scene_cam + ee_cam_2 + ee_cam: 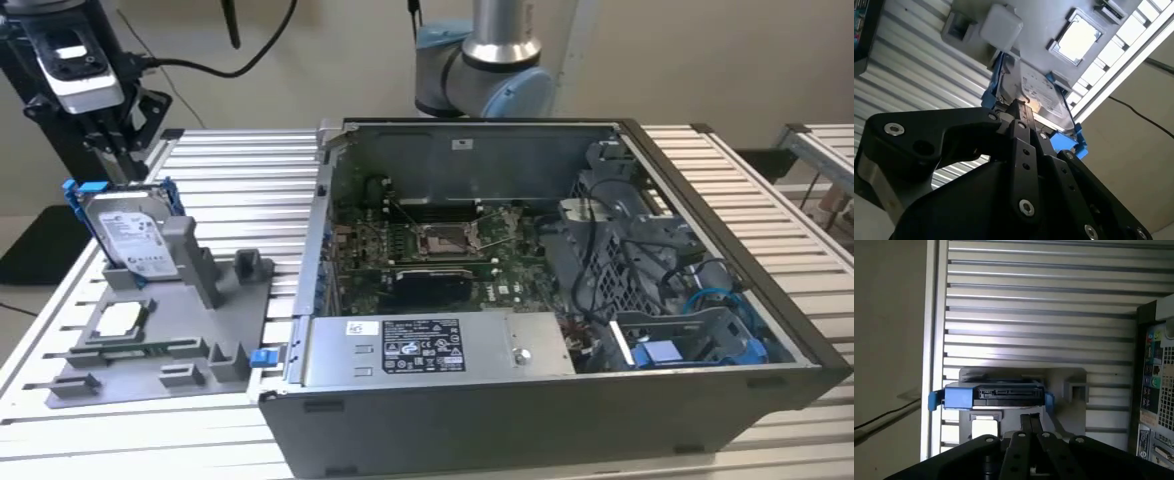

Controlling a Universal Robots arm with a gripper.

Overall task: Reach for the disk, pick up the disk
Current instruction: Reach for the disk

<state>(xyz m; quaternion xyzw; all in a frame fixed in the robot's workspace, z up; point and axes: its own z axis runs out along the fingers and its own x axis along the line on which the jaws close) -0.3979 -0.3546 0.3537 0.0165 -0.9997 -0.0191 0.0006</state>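
Note:
The disk (134, 238) is a silver drive with a white label in a blue bracket. It stands tilted on edge in a grey holder (200, 335) at the exterior view's left. My gripper (124, 168) hangs straight above its upper edge, fingers drawn together with nothing between them. In the second wrist view the gripper (1018, 104) ends right at the top edge of the disk (1041, 92); I cannot tell whether it touches. The first wrist view shows the gripper (1030, 416) just short of the blue-framed edge of the disk (999, 392).
A small square silver chip (118, 318) lies on the holder in front of the disk. An open computer case (534, 250) sits to the exterior view's right, with a blue part (661, 352) inside. Everything rests on a slatted metal table (240, 160).

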